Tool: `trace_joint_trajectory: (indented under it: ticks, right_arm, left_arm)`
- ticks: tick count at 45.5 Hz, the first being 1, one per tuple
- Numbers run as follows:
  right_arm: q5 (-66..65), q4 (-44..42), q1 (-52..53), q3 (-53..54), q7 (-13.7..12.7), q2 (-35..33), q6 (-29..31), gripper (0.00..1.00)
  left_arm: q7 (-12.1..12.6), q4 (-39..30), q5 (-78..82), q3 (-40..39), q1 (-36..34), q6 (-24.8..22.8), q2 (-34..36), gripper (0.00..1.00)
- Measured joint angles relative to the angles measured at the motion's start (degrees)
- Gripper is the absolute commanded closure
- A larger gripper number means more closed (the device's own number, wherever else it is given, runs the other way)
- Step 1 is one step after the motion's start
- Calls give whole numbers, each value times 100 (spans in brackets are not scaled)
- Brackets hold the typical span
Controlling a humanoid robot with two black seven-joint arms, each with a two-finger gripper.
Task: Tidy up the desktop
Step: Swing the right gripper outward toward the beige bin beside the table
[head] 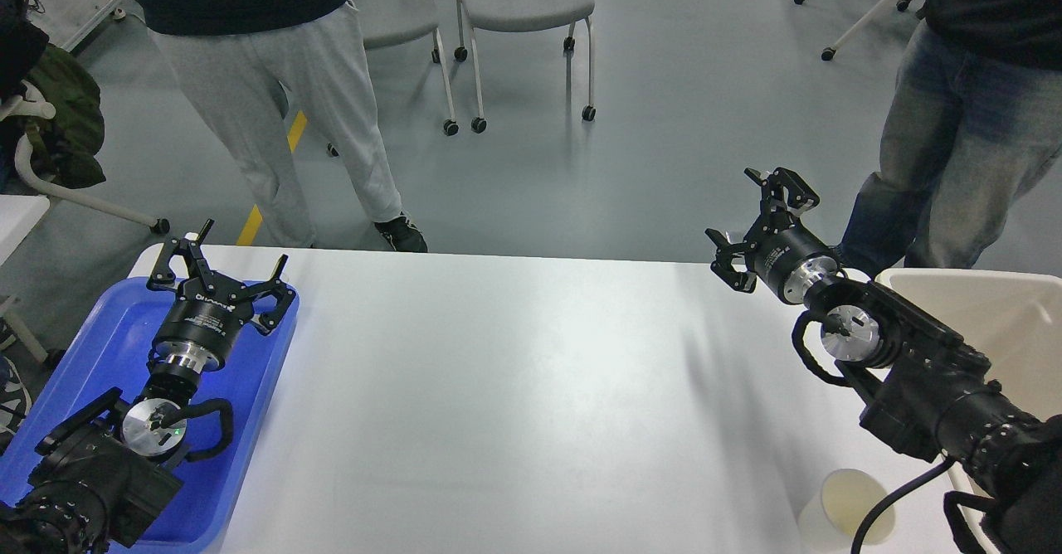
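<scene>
Fingers of left gripper and right gripper spread wide, empty.

Desktop middle lies open (paper cup blocks the near-right corner).

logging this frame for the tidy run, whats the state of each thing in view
left gripper: open, holding nothing, above the far end of the blue tray
right gripper: open, holding nothing, over the desktop's far right edge
blue tray: on the left end of the desktop, visible part bare
desktop: middle bare
paper cup: upright, near right corner, looks empty
beige bin: at right, contents not visible
</scene>
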Motion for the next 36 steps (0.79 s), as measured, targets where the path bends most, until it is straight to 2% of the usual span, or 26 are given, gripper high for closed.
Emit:
trace_joint_trajectory:
  ticks: [36]
  right_arm:
    - [0, 40, -10, 47, 2, 8, 29, 0]
  left_arm:
    - [6, 0, 1, 0, 4, 0, 0, 0]
